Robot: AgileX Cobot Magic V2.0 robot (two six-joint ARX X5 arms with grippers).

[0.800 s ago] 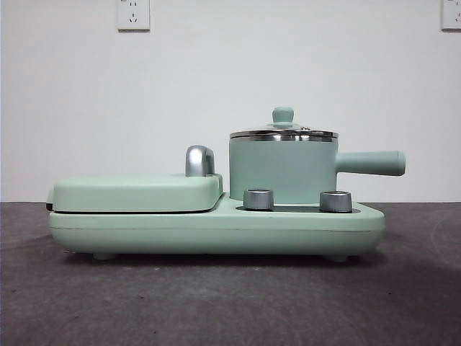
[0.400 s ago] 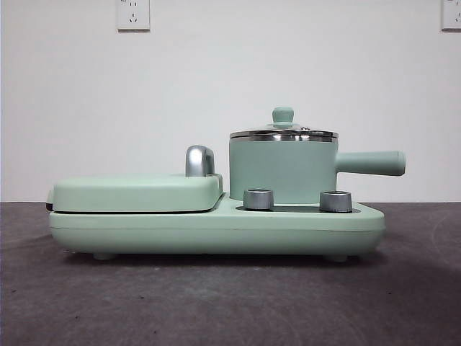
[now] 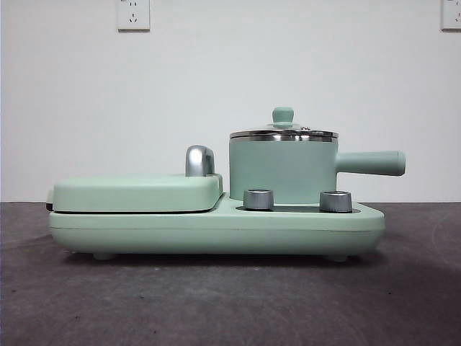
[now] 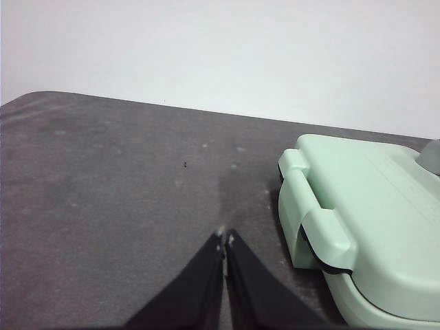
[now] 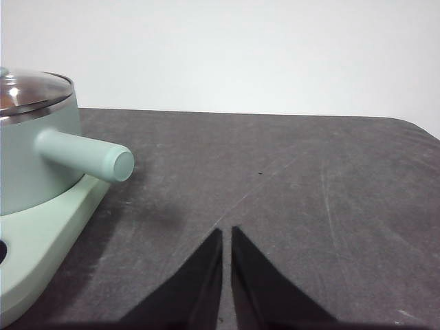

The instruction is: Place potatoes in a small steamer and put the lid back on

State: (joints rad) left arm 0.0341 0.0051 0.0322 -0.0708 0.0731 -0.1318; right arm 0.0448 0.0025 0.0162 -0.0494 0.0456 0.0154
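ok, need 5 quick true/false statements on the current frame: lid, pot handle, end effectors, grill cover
1. The lid sits on the small steamer. True.
2. The left end effector grips the lid knob. False: it hangs over bare table beside the closed grill cover, holding nothing.
3. In the front view the steamer's handle points to the picture's right. True.
4. The grill cover is raised. False: it lies flat and closed.
5. The right end effector holds a potato. False: its jaws are shut on nothing, and no potato is visible.
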